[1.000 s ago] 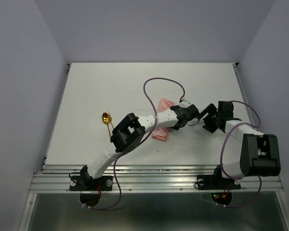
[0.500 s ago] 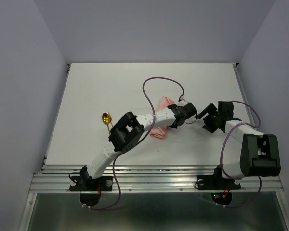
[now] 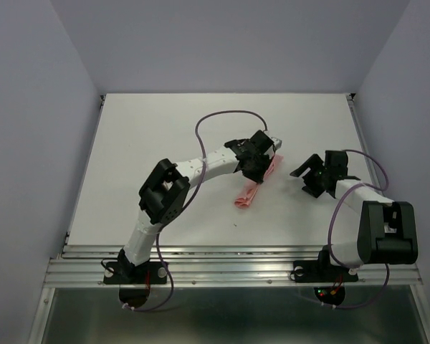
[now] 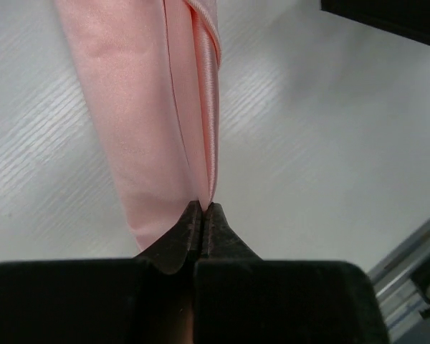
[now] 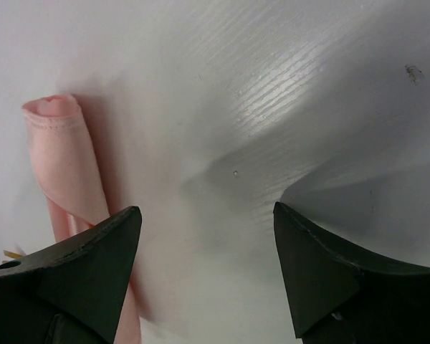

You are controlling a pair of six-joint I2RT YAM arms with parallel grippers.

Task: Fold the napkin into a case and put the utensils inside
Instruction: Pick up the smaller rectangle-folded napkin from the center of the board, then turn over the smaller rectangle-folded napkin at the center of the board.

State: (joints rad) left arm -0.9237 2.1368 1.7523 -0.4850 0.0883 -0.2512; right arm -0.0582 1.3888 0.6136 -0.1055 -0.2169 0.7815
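Since a second ago my left arm has swung to the middle of the case's long edge, and the pink strip has turned with it, now lying slantwise. My left jaws (image 4: 203, 213) are pressed together on a thin fold at the middle of that long side of the case (image 4: 143, 107), pinching its edge with no gap between them. My right jaws (image 5: 204, 211) stand wide apart and hold nothing. They hover near the case's right side and, seen from above, are not touching it. The case lies on the table (image 4: 330, 143) as a narrow, layered strip, so I judge the folding nearly done. No gold utensils show clearly beside the case, and I cannot tell whether anything sits inside its pocket. Loading the utensils, by my reckoning, is what remains.
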